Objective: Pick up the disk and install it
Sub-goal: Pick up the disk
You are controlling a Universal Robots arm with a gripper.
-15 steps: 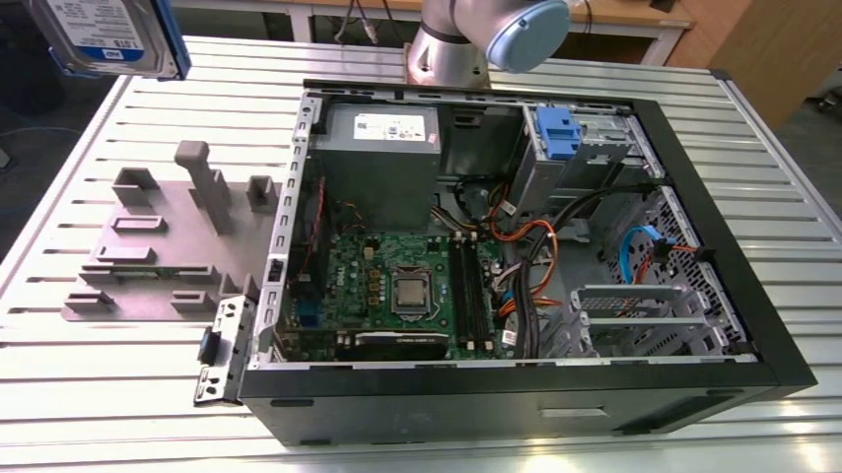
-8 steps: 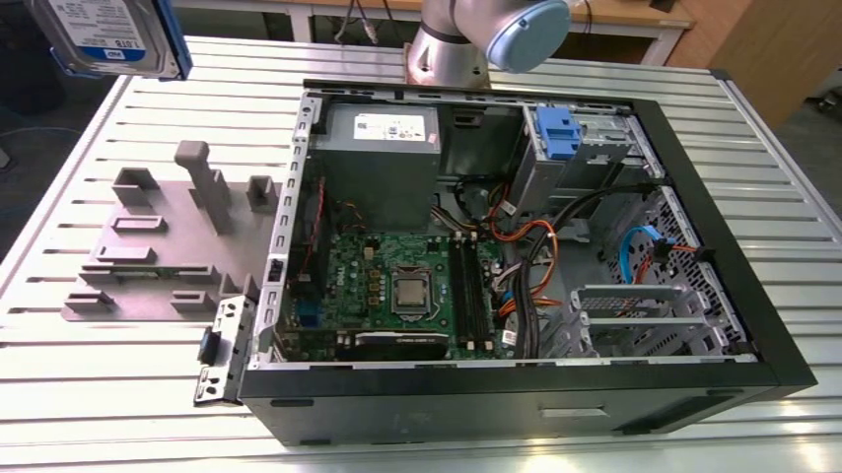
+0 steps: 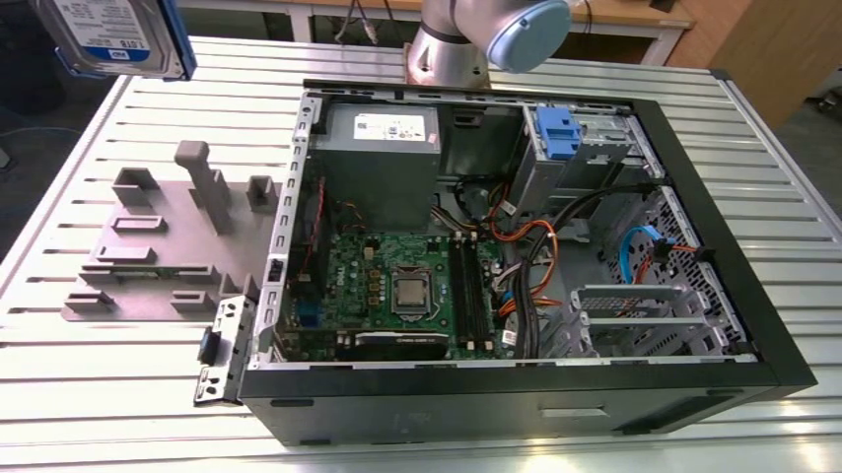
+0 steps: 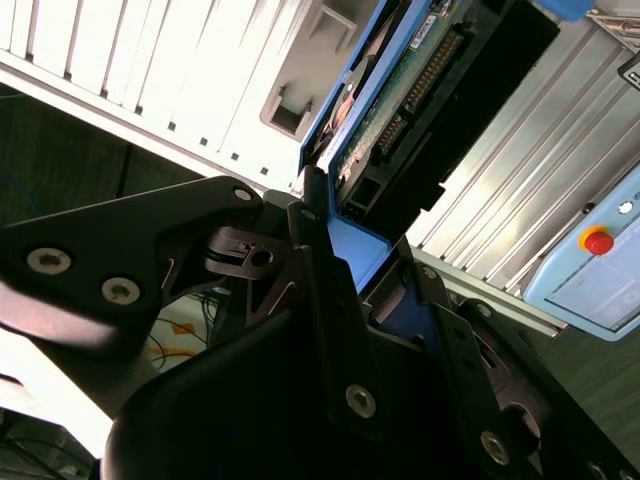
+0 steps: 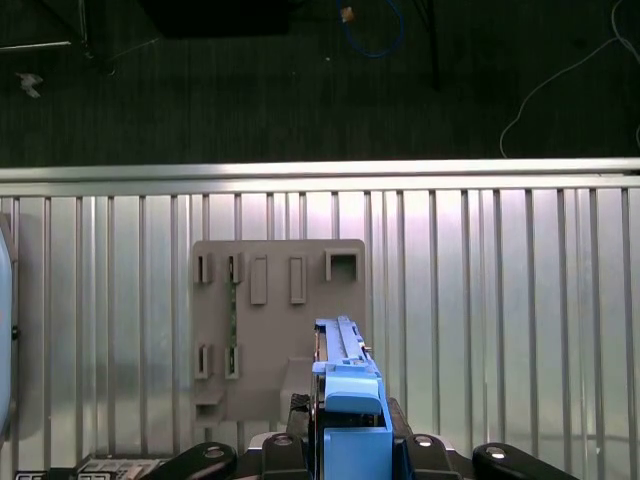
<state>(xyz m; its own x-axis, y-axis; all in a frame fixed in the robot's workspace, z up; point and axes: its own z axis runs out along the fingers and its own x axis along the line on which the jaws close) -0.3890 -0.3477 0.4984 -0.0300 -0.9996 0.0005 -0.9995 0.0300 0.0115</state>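
The disk (image 3: 112, 34), silver with a white-and-blue label and a blue carrier frame, hangs high in the air at the exterior view's upper left, above the slatted table and left of the open computer case (image 3: 736, 296). In the second wrist view my gripper (image 4: 365, 260) is shut on the disk (image 4: 400, 90), whose green circuit board and connector face the camera; black fingers (image 4: 312, 250) press on the blue frame. In the first wrist view the disk (image 5: 350, 395) is edge-on above the grey fixture plate (image 5: 280, 330).
Inside the case lie the motherboard (image 3: 394, 286), a grey power supply (image 3: 379, 158), a blue latch (image 3: 559, 133), loose cables and a grey metal drive cage (image 3: 632, 315). The grey fixture plate (image 3: 172, 236) with upright posts sits left of the case. The arm's base (image 3: 474, 39) stands behind it.
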